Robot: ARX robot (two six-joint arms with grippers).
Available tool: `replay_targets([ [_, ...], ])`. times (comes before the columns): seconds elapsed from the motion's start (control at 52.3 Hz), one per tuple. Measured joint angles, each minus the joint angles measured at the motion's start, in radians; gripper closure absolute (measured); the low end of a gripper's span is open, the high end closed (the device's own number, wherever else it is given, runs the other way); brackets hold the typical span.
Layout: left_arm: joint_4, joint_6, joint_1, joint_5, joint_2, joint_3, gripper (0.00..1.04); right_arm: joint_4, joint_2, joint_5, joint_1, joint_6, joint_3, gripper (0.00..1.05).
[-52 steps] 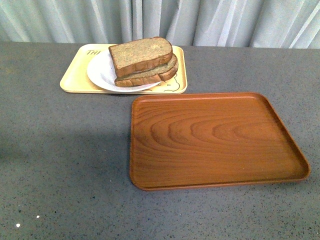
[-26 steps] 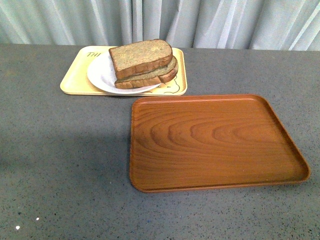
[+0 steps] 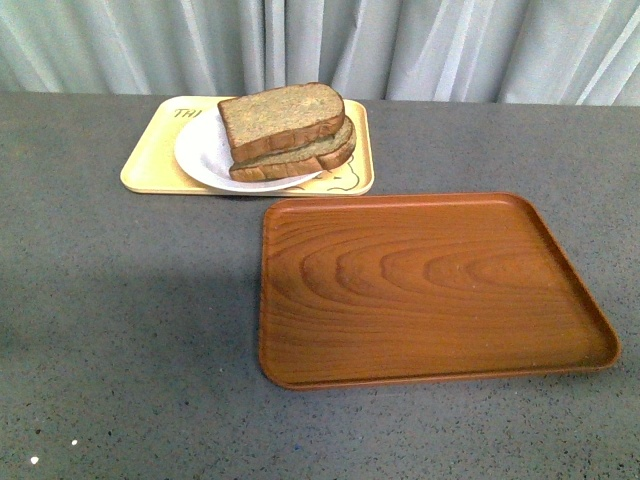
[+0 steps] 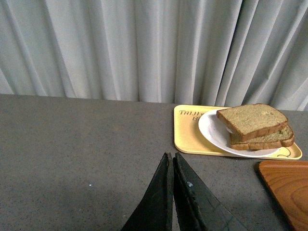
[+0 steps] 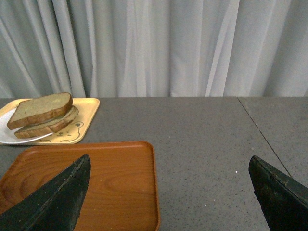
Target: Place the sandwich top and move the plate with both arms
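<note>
The left gripper is clenched, its two black fingers pressed together over bare table, holding nothing. The right gripper is spread wide, one finger over the wood tray and the other over the table, also holding nothing. Neither arm shows in the front view.

The top slice already lies on the lower slice, a little askew, on the plate. The plate sits on the yellow tray, at the far side of the table, just behind the wood tray.

Judging by looks, the bread is light, soft and easily crushed, and it could slide if the plate tips. The plate seems stiff, smooth and slippery, with a thin shallow rim. The sensible hold is the bare rim, one gripper on each side, kept level and clear of the bread.
</note>
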Motion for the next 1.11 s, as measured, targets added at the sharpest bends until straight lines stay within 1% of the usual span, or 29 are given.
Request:
replay_targets([
  [0.172,-0.042,0.000,0.000,0.000,-0.041,0.000,1.03,0.000,0.000,0.000,0.000,0.000,0.000,0.09],
  [0.21,-0.097,0.001,0.000,0.000,-0.078,0.000,1.03,0.000,0.000,0.000,0.000,0.000,0.000,0.09],
  [0.229,-0.149,0.000,0.000,0.001,-0.116,0.000,1.03,0.000,0.000,0.000,0.000,0.000,0.000,0.09],
  [0.287,-0.197,0.000,0.000,0.000,-0.166,0.000,1.03,0.000,0.000,0.000,0.000,0.000,0.000,0.09],
  [0.631,-0.209,0.000,0.000,0.000,-0.192,0.000,1.03,0.000,0.000,0.000,0.000,0.000,0.000,0.09],
  [0.669,-0.209,0.001,0.000,0.000,-0.192,0.000,0.99,0.000,0.000,0.000,0.000,0.000,0.000,0.09],
  [0.841,-0.209,0.001,0.000,0.000,-0.192,0.000,0.69,0.000,0.000,0.000,0.000,0.000,0.000,0.09],
  [0.86,-0.209,0.001,0.000,0.000,-0.192,0.000,0.67,0.000,0.000,0.000,0.000,0.000,0.000,0.09],
  [0.936,-0.209,0.000,0.000,0.000,-0.192,0.000,0.50,0.000,0.000,0.000,0.000,0.000,0.000,0.09],
  [0.955,-0.209,0.001,0.000,0.000,-0.192,0.000,0.49,0.000,0.000,0.000,0.000,0.000,0.000,0.09],
  [1.013,-0.209,0.001,0.000,0.000,-0.192,0.000,0.39,0.000,0.000,0.000,0.000,0.000,0.000,0.09],
  [1.032,-0.209,0.001,0.000,0.000,-0.192,0.000,0.37,0.000,0.000,0.000,0.000,0.000,0.000,0.09],
  [1.07,-0.209,0.001,0.000,0.000,-0.192,0.000,0.29,0.000,0.000,0.000,0.000,0.000,0.000,0.09],
  [1.108,-0.209,0.001,0.000,0.000,-0.192,0.000,0.25,0.000,0.000,0.000,0.000,0.000,0.000,0.09],
])
